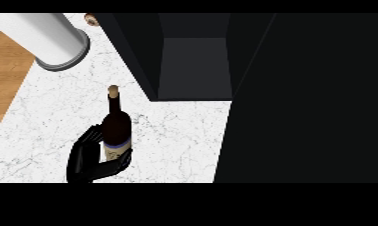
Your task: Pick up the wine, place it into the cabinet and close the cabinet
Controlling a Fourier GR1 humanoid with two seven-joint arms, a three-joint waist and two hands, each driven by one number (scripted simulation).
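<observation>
Dark glass wine bottle [117,125] with a cork and a pale label is upright at 7 o'clock of the view, over the white marbled bench [177,140]. The black left hand [87,162] has its fingers [92,142] curled round the bottle's lower body from 8 o'clock. The open dark cabinet [196,65] lies at 1 o'clock from the bottle.

- Bench [52,120]: white marble top with fine grey veining.
- White cylinder [40,32]: upper left on the bench, a grey rim around its nearer end.
- Small brown round object [91,18]: top edge, just right of the cylinder; too small to identify.
- Wood-toned surface [10,70]: beyond the bench's left edge.
</observation>
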